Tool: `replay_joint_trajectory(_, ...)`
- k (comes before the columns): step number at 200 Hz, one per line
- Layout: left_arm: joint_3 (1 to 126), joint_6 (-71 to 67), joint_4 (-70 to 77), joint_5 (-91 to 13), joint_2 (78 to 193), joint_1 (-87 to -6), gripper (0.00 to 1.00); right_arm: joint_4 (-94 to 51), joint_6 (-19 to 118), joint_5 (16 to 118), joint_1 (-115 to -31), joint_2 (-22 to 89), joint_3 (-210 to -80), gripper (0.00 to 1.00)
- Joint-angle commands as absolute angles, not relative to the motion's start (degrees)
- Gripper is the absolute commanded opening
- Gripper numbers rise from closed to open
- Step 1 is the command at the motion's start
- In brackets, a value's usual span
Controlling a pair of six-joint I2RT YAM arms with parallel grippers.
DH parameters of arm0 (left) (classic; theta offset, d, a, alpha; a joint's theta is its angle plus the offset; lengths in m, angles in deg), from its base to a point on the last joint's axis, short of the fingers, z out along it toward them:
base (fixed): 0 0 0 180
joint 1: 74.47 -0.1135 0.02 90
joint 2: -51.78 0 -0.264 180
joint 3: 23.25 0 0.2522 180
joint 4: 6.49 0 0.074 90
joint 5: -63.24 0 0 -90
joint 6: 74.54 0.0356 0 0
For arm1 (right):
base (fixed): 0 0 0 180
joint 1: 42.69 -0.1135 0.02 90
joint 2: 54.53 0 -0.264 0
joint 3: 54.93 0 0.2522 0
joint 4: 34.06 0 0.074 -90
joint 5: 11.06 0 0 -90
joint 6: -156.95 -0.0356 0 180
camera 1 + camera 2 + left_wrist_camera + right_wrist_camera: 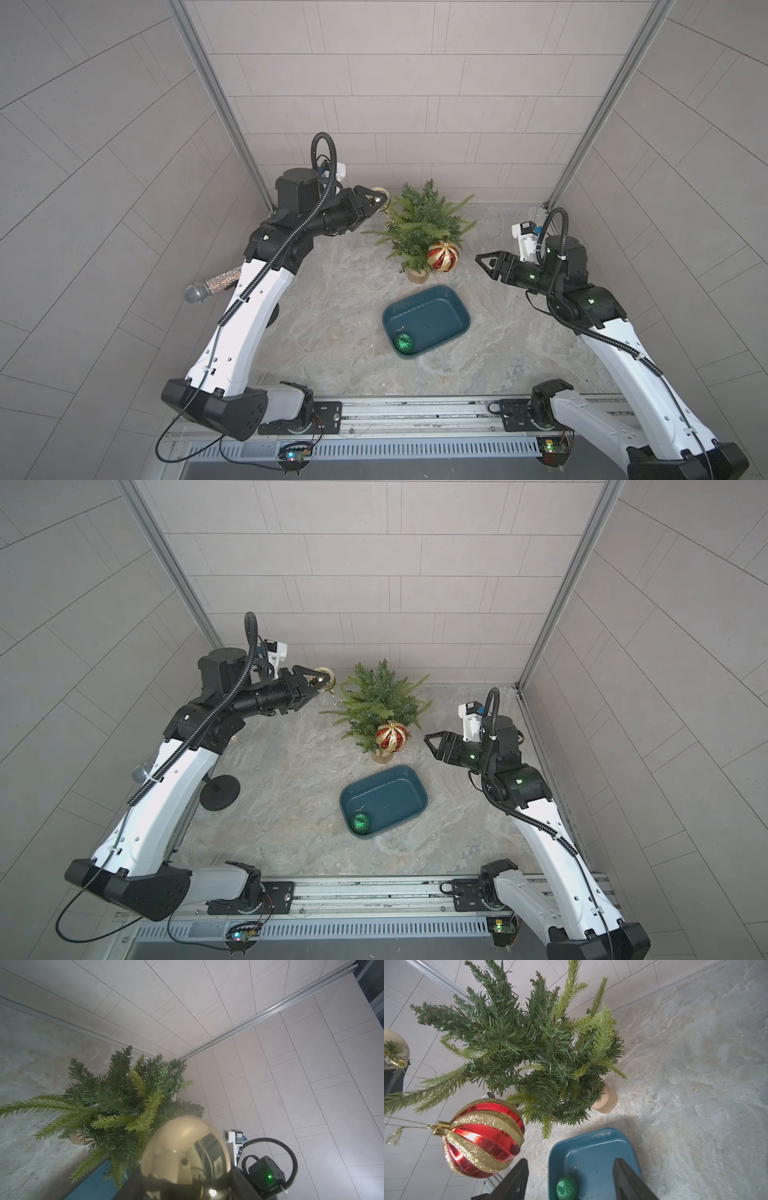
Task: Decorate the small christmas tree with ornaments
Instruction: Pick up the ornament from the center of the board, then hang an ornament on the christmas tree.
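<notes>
Pinching the shiny gold ball (382,193) in the left gripper (376,200), held high, just beside the upper branches of the small christmas tree (424,224) (thread trailing from its cap toward a twig). Spread wide and empty at the right gripper (484,266), near the tree's opposite side. Hanging low on the tree: red-and-gold ball (443,256). Lying in a corner of the teal bin (455,300), on the table (332,316) before the tree: green glitter ball (404,342).

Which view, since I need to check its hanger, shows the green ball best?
The right wrist view: the green ball lies close up in the bin, wire hanger visible. Both top views show it small. The left wrist view misses it.
</notes>
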State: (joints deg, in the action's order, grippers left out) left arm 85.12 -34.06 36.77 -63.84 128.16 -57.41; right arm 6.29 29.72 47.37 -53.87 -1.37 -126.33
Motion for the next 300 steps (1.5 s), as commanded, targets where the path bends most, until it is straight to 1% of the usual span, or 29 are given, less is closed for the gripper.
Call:
replay_joint_trajectory(1, 85.67, -34.55, 34.78, -64.36, 126.62, -56.66, 0.55, 5.97, 30.43, 47.8, -53.62, -2.5, -126.16, 0.68)
replay_joint_trajectory(79, 83.88, -34.24, 34.87, -63.03, 126.77, -53.3, 0.55, 6.0, 30.29, 47.91, -53.68, -2.99, -125.69, 0.68)
replay_joint_trajectory(160, 81.39, -34.5, 35.0, -61.95, 125.9, -52.46, 0.55, 5.83, 30.29, 47.82, -53.55, -2.83, -125.39, 0.68)
replay_joint_trajectory(260, 84.27, -34.91, 34.33, -60.35, 128.24, -48.98, 0.55, 5.63, 30.12, 47.22, -53.33, -3.21, -124.88, 0.68)
replay_joint_trajectory(300, 86.53, -31.92, 36.62, -57.7, 130.02, -48.79, 0.55, 5.5, 30.04, 47.12, -53.16, -4.04, -124.59, 0.68)
